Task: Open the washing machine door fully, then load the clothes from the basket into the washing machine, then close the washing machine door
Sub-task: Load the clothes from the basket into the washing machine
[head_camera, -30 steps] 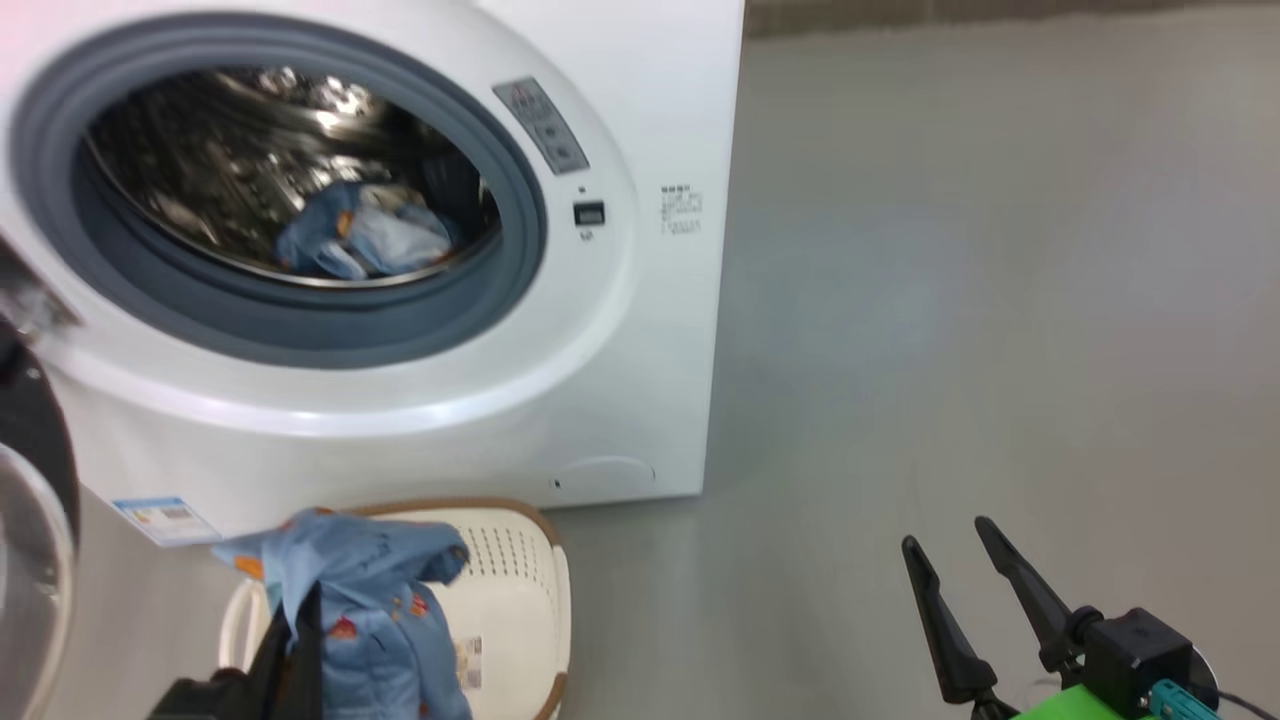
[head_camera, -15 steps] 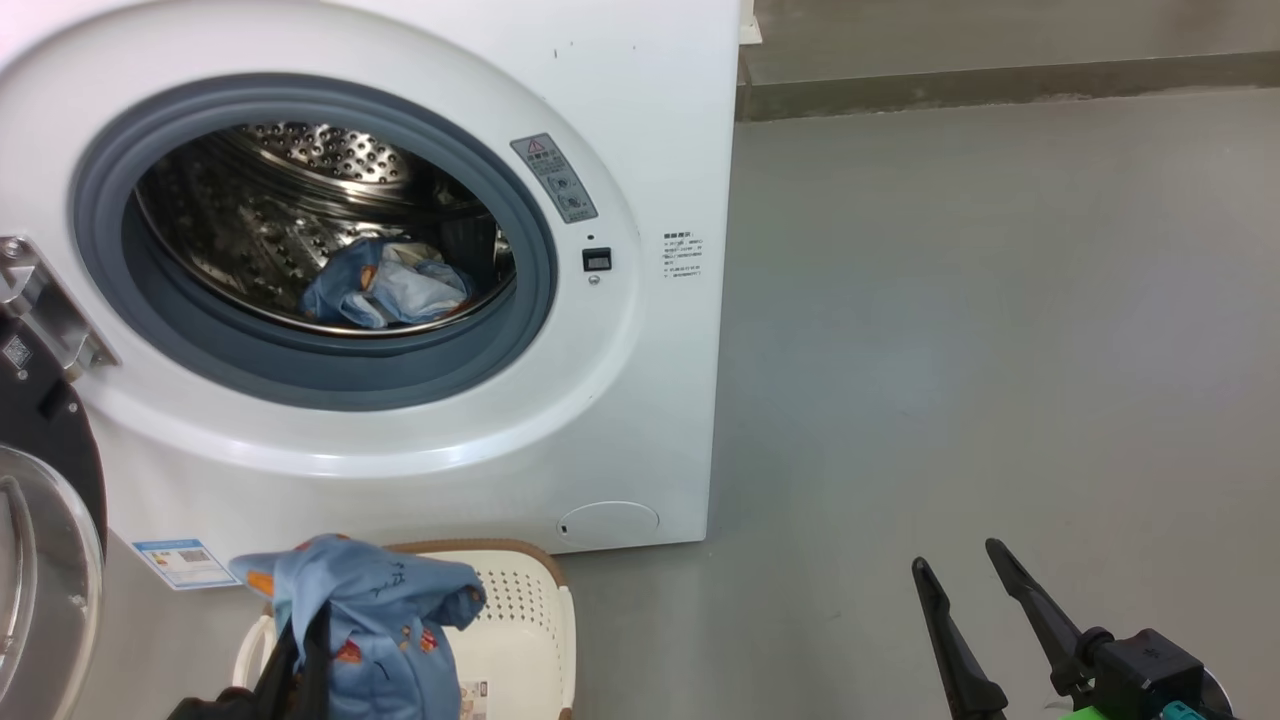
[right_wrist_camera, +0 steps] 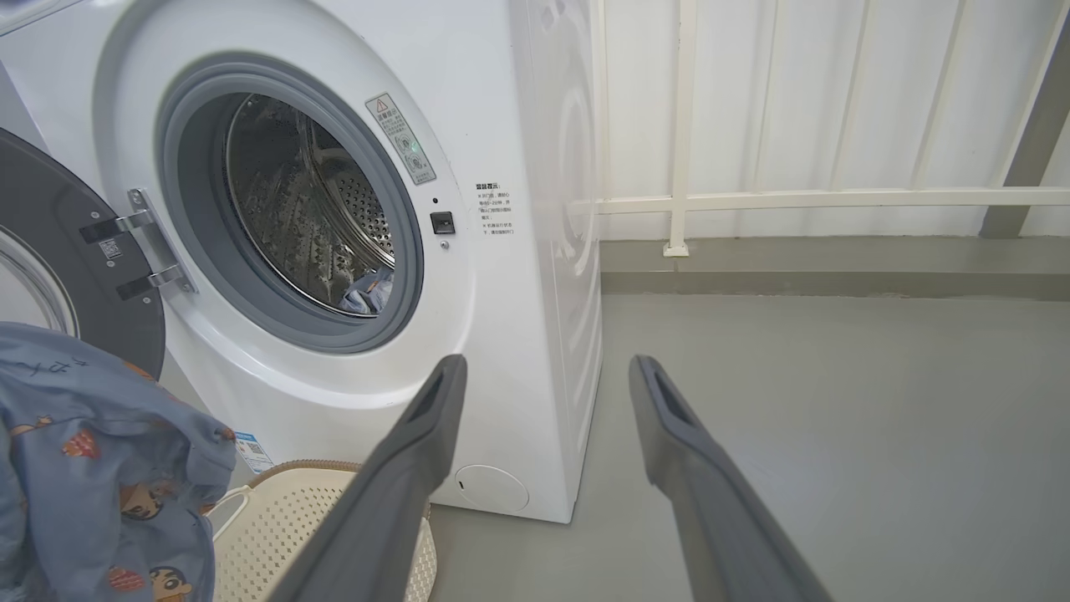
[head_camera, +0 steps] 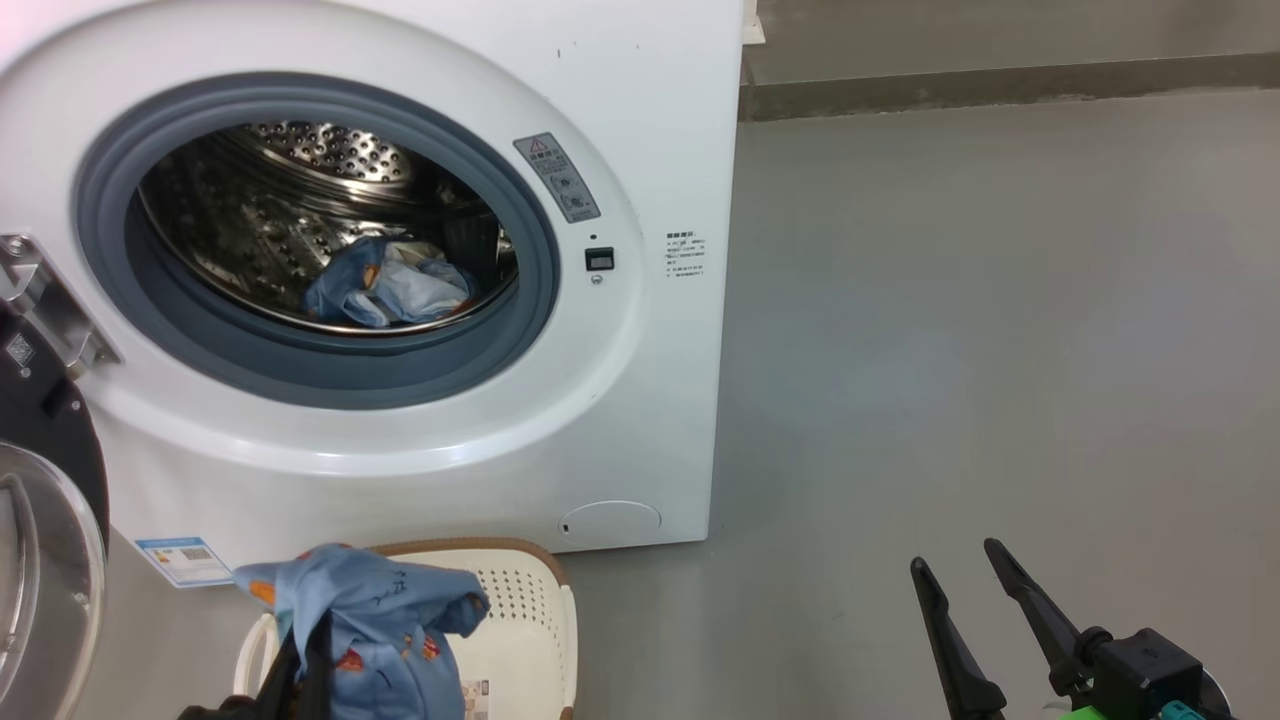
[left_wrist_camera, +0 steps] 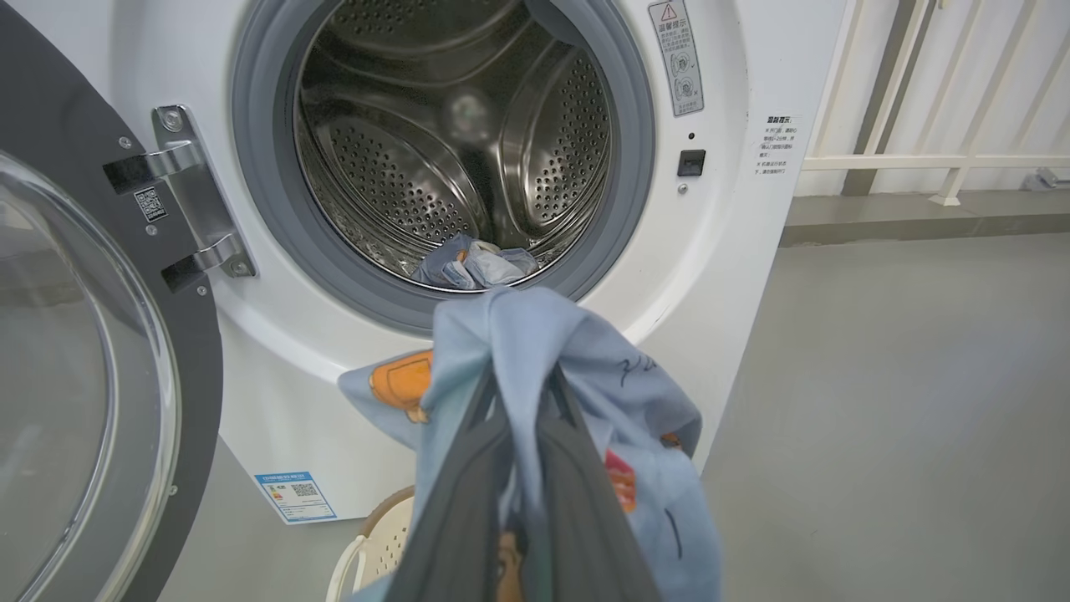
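Observation:
The white washing machine (head_camera: 650,130) stands with its door (head_camera: 45,520) swung wide to the left. One bundle of light blue clothes (head_camera: 385,285) lies in the steel drum. My left gripper (head_camera: 303,640) is shut on another light blue garment (head_camera: 385,615) with orange patches, which hangs over the cream basket (head_camera: 525,620) below the drum opening. In the left wrist view this garment (left_wrist_camera: 577,368) drapes over the dark fingers (left_wrist_camera: 468,485), just before the grey gasket (left_wrist_camera: 276,251). My right gripper (head_camera: 952,556) is open with nothing in it, off to the right over the floor.
Grey floor (head_camera: 1000,300) stretches to the right of the machine. A white railing (right_wrist_camera: 752,201) and a low kerb run along the back. The open door (left_wrist_camera: 84,376) and its steel hinge (left_wrist_camera: 196,201) stand at the left of the opening.
The head camera has tilted, so the whole picture sits lower than a second ago. The held garment stays above the basket. The right gripper keeps its place.

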You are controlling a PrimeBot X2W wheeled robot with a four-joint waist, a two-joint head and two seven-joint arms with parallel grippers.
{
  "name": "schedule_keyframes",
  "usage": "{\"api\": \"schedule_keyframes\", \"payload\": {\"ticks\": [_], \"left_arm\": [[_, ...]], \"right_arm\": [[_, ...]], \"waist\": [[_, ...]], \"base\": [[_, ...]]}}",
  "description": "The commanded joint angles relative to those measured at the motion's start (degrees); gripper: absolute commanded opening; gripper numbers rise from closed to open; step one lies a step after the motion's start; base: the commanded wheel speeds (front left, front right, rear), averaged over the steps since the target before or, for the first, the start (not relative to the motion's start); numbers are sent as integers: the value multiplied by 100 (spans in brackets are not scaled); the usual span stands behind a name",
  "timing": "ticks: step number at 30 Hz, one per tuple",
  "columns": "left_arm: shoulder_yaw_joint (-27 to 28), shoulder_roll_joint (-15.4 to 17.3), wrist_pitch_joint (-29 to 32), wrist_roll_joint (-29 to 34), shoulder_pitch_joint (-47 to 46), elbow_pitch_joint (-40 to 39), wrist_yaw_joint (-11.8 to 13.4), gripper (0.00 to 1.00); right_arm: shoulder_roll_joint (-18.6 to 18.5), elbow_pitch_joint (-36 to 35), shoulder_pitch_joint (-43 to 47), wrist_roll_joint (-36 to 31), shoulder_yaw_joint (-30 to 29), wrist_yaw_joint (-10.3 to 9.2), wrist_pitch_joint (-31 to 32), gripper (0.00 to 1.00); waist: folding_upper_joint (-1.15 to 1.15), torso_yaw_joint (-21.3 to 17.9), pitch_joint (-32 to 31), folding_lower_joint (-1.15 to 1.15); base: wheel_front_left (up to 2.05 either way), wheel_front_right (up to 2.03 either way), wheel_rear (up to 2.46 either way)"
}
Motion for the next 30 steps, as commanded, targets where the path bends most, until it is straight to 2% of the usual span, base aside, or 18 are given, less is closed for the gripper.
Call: {"api": "schedule_keyframes", "payload": {"ticks": [1, 7, 14, 23, 30], "left_arm": [[195, 103, -44, -6, -199, -186, 58, 0], [188, 93, -78, -26, -279, -137, 79, 0], [188, 65, -172, -116, -808, 285, -52, 0], [327, 56, -294, -336, -2103, 1243, -345, 0], [493, 203, -258, -539, -3702, 2274, -662, 0]], "right_arm": [[-26, -171, -56, -12, 144, 9, -10, 100], [-22, -200, -74, -19, 160, 9, 14, 100], [-11, -303, -134, -9, 168, 9, 23, 100], [-4, -405, -457, -21, 308, 9, 9, 100], [9, -452, -925, -17, 405, 9, -116, 100]], "waist": [[0, 5, 2, 0], [0, 32, 17, 0], [0, 132, 250, 0], [0, 92, 947, 0], [0, -81, 1977, 0]], "base": [[0, 0, 0], [0, 0, 0], [0, 0, 0], [0, 0, 0], [0, 0, 0]]}}
